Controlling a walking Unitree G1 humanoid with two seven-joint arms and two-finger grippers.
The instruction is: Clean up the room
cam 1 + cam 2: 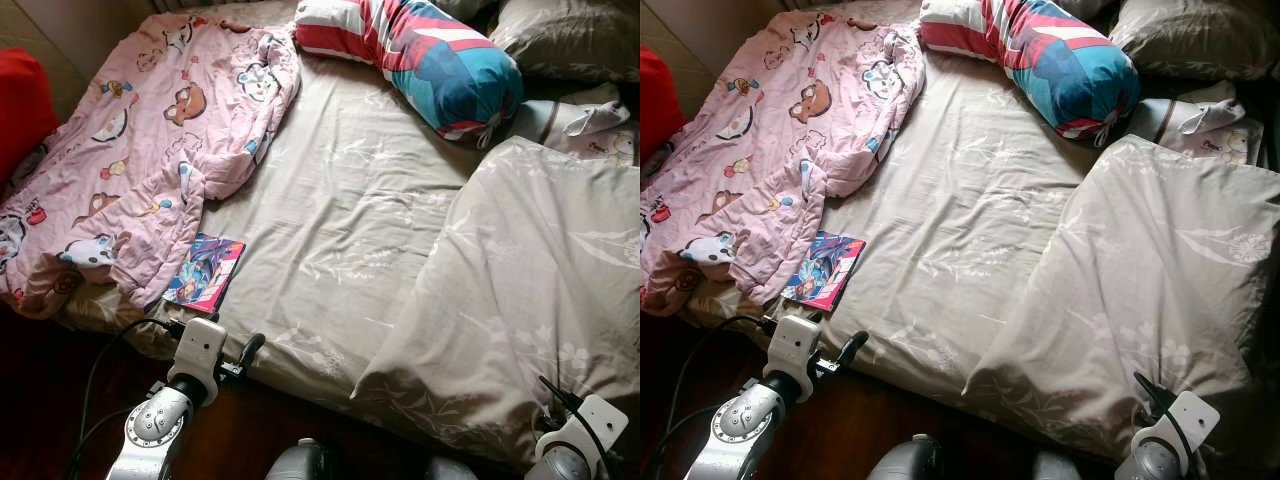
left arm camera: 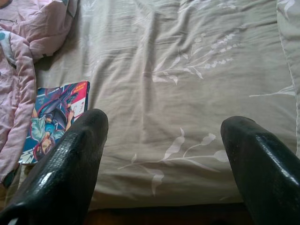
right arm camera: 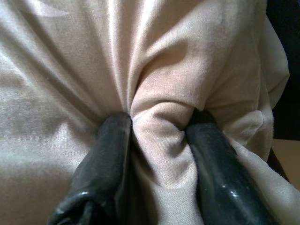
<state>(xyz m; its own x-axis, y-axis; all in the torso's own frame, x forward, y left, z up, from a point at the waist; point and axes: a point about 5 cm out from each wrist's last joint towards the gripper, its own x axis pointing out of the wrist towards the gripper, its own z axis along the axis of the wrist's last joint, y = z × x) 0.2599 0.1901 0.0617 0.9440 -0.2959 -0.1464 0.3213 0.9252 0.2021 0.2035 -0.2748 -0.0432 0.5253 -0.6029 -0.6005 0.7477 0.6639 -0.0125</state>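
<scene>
A beige flowered duvet [image 1: 530, 280] lies bunched on the right half of the bed. My right gripper [image 3: 159, 122] is shut on a fold of its cloth at the near right corner [image 1: 1150, 392]. My left gripper [image 2: 164, 126] is open and holds nothing. It hovers at the bed's near edge [image 1: 248, 352], just short of the beige sheet [image 1: 340, 220]. A colourful comic book [image 1: 205, 272] lies flat on the sheet close to the left gripper, partly tucked under a crumpled pink cartoon blanket [image 1: 130, 150] that covers the bed's left side.
A striped red, white and teal bolster [image 1: 430, 55] and a grey pillow [image 1: 570, 35] lie at the head of the bed. A red cushion [image 1: 20, 100] sits at the far left. Dark wooden floor [image 1: 240, 430] runs along the bed's near edge.
</scene>
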